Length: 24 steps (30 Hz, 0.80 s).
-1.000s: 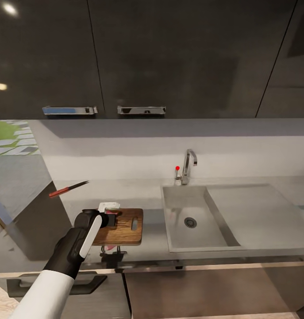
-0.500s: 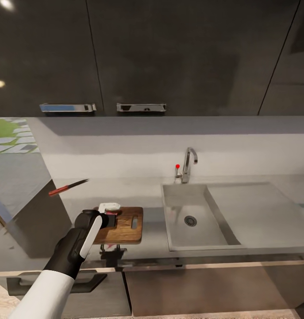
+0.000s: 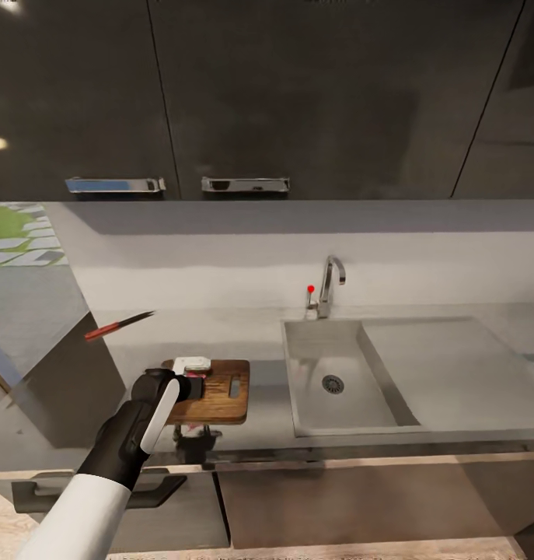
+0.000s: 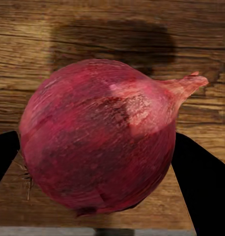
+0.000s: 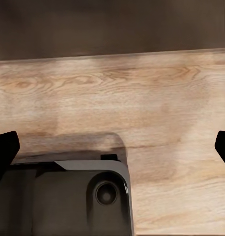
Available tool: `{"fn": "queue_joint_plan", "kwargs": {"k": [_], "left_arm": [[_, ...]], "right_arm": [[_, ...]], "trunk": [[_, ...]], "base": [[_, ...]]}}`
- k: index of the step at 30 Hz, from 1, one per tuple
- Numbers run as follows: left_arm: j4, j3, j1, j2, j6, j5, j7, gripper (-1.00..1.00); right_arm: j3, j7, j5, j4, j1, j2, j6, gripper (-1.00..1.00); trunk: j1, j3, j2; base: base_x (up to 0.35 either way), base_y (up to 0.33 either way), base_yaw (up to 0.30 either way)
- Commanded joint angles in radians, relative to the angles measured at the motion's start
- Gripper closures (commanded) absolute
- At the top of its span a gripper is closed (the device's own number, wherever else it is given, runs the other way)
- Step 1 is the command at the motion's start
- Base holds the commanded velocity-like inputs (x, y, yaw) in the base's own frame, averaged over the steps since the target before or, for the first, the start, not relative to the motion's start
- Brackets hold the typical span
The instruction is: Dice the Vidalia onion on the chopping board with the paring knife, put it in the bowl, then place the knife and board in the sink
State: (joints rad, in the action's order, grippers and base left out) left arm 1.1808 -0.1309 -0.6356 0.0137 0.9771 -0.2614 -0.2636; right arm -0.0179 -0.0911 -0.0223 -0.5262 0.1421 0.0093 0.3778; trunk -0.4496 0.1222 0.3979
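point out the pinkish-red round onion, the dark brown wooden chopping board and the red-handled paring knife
Pinkish-red round onion (image 4: 98,137), left wrist view, middle of the bulb's skin.
Dark brown wooden chopping board (image 3: 222,393), head view, bare grain beside the handle slot.
Red-handled paring knife (image 3: 103,330), head view, on the red handle.

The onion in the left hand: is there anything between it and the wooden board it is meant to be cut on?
Nothing visible. In the left wrist view the onion sits between the left hand's fingers, with the chopping board bare right behind it. Whether they touch is unclear.
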Motion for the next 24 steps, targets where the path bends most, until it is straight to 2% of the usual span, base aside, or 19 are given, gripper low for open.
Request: {"fn": "queue_joint_plan", "kwargs": {"k": [1, 12, 18, 24], "left_arm": [[0.0, -0.001, -0.001, 0.0, 0.003, -0.01, -0.009, 1.0], [-0.001, -0.001, -0.001, 0.0, 0.003, -0.01, -0.009, 1.0], [-0.002, -0.001, -0.001, 0.0, 0.003, -0.01, -0.009, 1.0], [-0.003, -0.001, -0.001, 0.0, 0.003, -0.01, -0.009, 1.0]], "right_arm": [[-0.002, -0.004, -0.002, -0.001, 0.0, 0.0, 0.001, -1.0], [-0.002, -0.004, -0.002, -0.001, 0.0, 0.0, 0.001, -1.0], [-0.002, -0.004, -0.002, -0.001, 0.001, 0.0, 0.001, -1.0], [-0.002, -0.004, -0.002, -0.001, 0.001, 0.0, 0.001, -1.0]], "trunk": [[0.0, 0.002, 0.002], [0.0, 0.002, 0.002], [0.0, 0.002, 0.002], [0.0, 0.002, 0.002]], "base": [[-0.147, -0.103, 0.0], [-0.028, -0.019, 0.0], [0.159, 0.0, 0.0], [0.039, 0.0, 0.0]]}}
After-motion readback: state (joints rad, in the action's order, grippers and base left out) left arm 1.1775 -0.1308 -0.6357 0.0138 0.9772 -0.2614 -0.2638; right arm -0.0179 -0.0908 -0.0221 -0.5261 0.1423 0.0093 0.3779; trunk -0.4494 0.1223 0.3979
